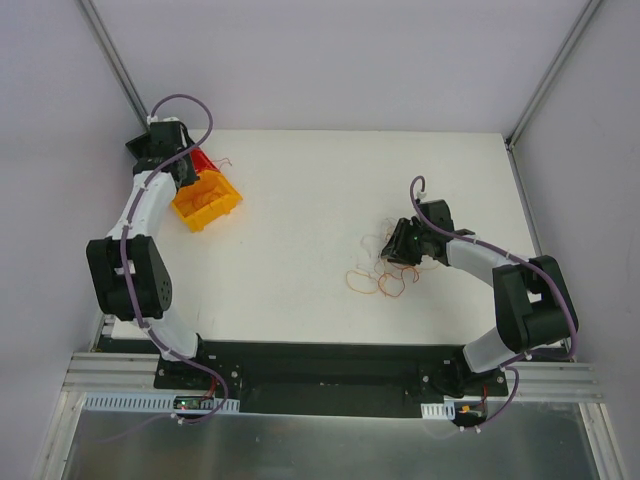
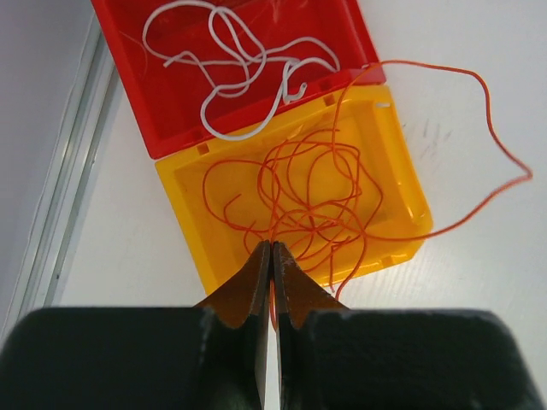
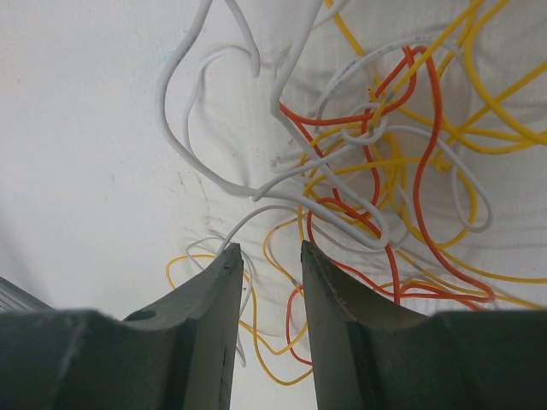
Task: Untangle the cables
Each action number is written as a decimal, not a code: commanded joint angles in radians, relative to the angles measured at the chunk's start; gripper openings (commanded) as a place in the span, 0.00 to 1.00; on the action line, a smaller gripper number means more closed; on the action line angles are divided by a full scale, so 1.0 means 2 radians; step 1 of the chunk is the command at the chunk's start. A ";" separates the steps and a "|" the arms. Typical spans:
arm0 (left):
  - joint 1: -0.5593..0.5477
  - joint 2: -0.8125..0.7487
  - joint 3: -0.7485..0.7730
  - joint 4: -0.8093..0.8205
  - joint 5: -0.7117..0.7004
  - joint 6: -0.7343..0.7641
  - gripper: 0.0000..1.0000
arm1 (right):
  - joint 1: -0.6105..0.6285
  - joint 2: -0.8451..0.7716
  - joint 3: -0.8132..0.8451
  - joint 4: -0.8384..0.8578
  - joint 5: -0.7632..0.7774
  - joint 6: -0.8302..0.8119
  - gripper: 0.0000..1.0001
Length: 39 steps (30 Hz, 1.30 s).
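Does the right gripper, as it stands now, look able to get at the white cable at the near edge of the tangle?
Probably yes. The right gripper is open, and the white cable lies uncovered just ahead of its fingertips, with nothing between them.

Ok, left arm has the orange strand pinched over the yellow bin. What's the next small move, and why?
Probably open the jaws of the left gripper. The orange cable is pinched between them, and most of it already lies coiled in the yellow bin; only one loop trails over the rim onto the table.
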 commanded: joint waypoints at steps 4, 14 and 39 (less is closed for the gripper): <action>0.012 0.036 -0.018 0.061 -0.055 0.024 0.00 | 0.000 -0.005 0.007 0.005 -0.011 -0.009 0.37; 0.013 0.069 -0.030 0.056 -0.102 0.041 0.00 | 0.000 -0.006 0.007 0.007 -0.015 -0.009 0.37; 0.010 -0.025 -0.109 0.135 -0.023 0.125 0.00 | 0.000 -0.004 0.006 0.009 -0.018 -0.009 0.37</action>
